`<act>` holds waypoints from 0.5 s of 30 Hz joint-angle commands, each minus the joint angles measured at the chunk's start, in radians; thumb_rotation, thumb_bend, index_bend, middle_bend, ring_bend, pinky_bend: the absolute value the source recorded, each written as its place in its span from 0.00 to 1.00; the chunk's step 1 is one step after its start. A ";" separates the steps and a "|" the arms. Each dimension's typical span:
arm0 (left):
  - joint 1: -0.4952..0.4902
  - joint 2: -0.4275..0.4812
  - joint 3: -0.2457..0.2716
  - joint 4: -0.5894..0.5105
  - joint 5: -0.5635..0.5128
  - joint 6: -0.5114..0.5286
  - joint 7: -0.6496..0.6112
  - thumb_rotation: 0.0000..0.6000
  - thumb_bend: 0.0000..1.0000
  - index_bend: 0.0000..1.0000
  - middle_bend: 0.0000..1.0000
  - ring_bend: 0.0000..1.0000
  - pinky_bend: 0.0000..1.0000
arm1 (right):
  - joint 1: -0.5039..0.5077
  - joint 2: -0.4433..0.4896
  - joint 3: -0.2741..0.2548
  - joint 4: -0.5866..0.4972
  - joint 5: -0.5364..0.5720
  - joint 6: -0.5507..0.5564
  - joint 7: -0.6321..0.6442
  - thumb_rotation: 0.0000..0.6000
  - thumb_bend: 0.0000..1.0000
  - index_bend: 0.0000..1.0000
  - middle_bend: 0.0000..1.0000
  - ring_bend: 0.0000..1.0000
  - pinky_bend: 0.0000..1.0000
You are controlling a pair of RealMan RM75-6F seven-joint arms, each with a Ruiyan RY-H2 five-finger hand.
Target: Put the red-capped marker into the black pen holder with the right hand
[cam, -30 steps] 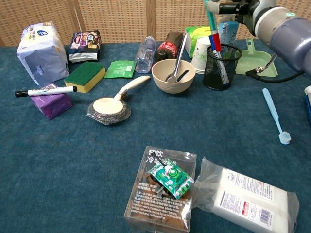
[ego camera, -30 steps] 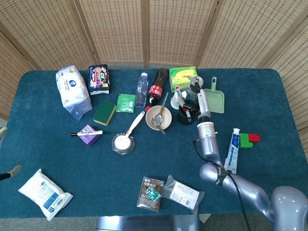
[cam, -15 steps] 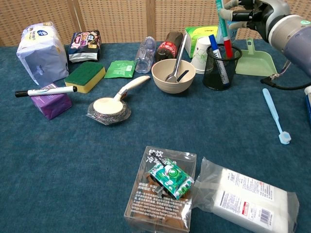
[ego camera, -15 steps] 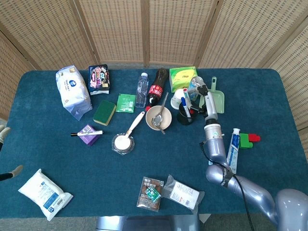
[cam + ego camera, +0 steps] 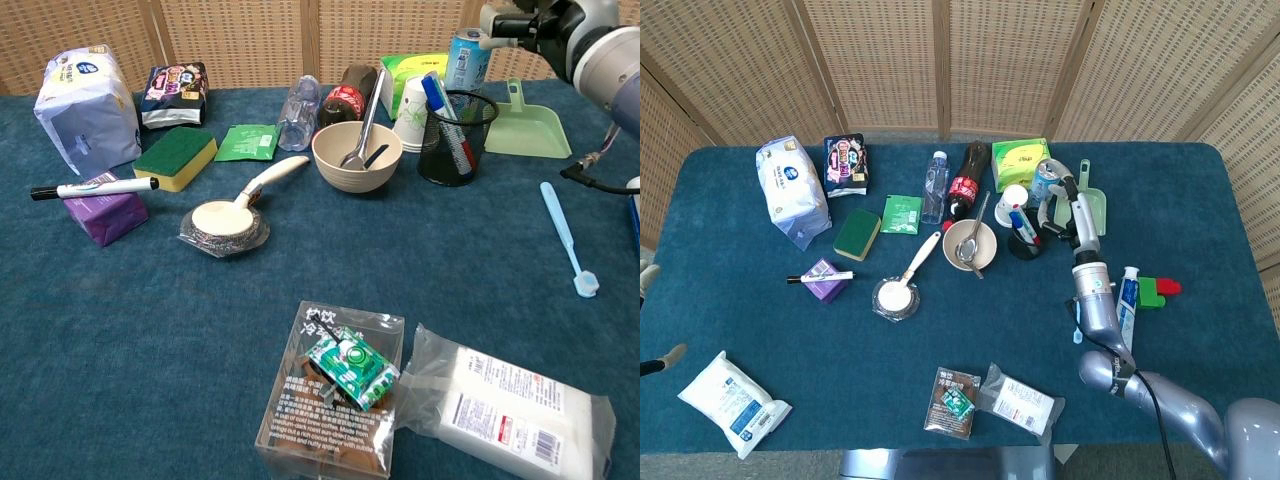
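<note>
The black mesh pen holder (image 5: 456,138) stands right of the bowl, also seen in the head view (image 5: 1025,243). The red-capped marker is inside it, cap down, and its red cap (image 5: 464,157) shows through the mesh. A blue-capped marker (image 5: 432,88) leans out of the holder's top left. My right hand (image 5: 522,20) is raised above and to the right of the holder, clear of it, fingers apart and holding nothing. In the head view the right hand (image 5: 1053,207) hangs over the green dustpan's edge. The left hand's fingers are seen at the left edge of the head view.
Around the holder stand a paper cup (image 5: 412,100), a drink can (image 5: 465,58), a green dustpan (image 5: 527,130) and a bowl with a spoon (image 5: 357,155). A blue toothbrush (image 5: 565,235) lies to the right. A black marker (image 5: 95,187) rests on a purple box at the left.
The right hand lowered the red-capped marker into the holder, let go of it, and drew away up and to the right. The marker dropped deeper inside.
</note>
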 commanded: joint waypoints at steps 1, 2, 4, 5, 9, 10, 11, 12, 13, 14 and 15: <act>0.001 0.003 -0.001 0.001 0.004 0.002 -0.010 1.00 0.20 0.00 0.00 0.00 0.00 | -0.025 0.035 -0.011 -0.049 -0.033 0.042 -0.013 1.00 0.64 0.11 0.00 0.00 0.19; 0.001 0.005 -0.001 0.002 0.006 0.002 -0.015 1.00 0.20 0.00 0.00 0.00 0.00 | -0.036 0.051 -0.016 -0.067 -0.043 0.057 -0.022 1.00 0.64 0.11 0.00 0.00 0.19; 0.003 0.010 0.000 0.005 0.011 0.003 -0.027 1.00 0.20 0.00 0.00 0.00 0.00 | -0.066 0.096 -0.036 -0.112 -0.073 0.088 -0.051 1.00 0.64 0.12 0.01 0.00 0.19; 0.004 0.011 0.001 0.006 0.014 0.003 -0.032 1.00 0.20 0.00 0.00 0.00 0.00 | -0.078 0.116 -0.047 -0.129 -0.086 0.096 -0.062 1.00 0.64 0.12 0.02 0.00 0.19; 0.010 0.021 0.004 0.012 0.027 0.007 -0.060 1.00 0.20 0.00 0.00 0.00 0.00 | -0.149 0.238 -0.129 -0.192 -0.168 0.133 -0.148 1.00 0.63 0.14 0.02 0.00 0.19; 0.012 0.024 0.006 0.013 0.032 0.009 -0.068 1.00 0.20 0.00 0.00 0.00 0.00 | -0.169 0.273 -0.151 -0.213 -0.188 0.140 -0.168 1.00 0.63 0.14 0.02 0.00 0.19; 0.015 0.027 0.007 0.014 0.038 0.013 -0.076 1.00 0.20 0.00 0.00 0.00 0.00 | -0.195 0.311 -0.180 -0.228 -0.213 0.158 -0.200 1.00 0.62 0.14 0.02 0.00 0.19; 0.017 0.029 0.008 0.015 0.043 0.015 -0.082 1.00 0.20 0.00 0.00 0.00 0.00 | -0.213 0.337 -0.198 -0.242 -0.231 0.174 -0.218 1.00 0.61 0.14 0.02 0.00 0.19; 0.019 0.031 0.010 0.016 0.048 0.017 -0.088 1.00 0.20 0.00 0.00 0.00 0.00 | -0.231 0.361 -0.215 -0.254 -0.249 0.191 -0.237 1.00 0.60 0.14 0.01 0.00 0.19; 0.020 0.032 0.011 0.016 0.052 0.019 -0.092 1.00 0.20 0.00 0.00 0.00 0.00 | -0.246 0.383 -0.229 -0.268 -0.263 0.206 -0.255 1.00 0.59 0.14 0.01 0.00 0.19; 0.022 0.034 0.012 0.017 0.055 0.020 -0.097 1.00 0.20 0.00 0.00 0.00 0.00 | -0.262 0.404 -0.242 -0.279 -0.276 0.222 -0.275 1.00 0.57 0.14 0.01 0.00 0.19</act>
